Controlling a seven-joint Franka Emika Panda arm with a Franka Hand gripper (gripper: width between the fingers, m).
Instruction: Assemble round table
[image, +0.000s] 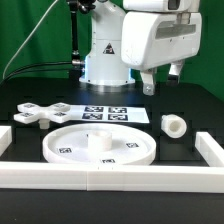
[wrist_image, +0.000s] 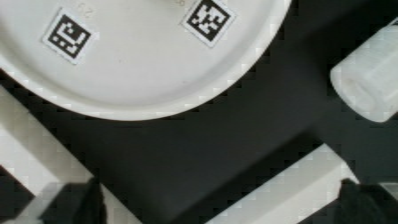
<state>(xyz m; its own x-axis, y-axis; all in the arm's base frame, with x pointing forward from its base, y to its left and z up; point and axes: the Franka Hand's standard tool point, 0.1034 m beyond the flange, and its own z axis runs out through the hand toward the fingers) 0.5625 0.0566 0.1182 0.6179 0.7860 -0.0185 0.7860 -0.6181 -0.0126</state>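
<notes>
Hand (image: 163, 79) empty, fingers spread wide, raised; round disc (image: 68, 141) below, toward exterior view's left.

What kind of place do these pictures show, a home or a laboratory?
Probably a robotics laboratory: a green cloth backdrop, a white robot arm on a black table, and the flat white marker board.

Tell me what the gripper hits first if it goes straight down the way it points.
Most likely the bare black table, between the round disc and the cylinder post. The gripper hangs open above that gap, though depth is uncertain.
</notes>
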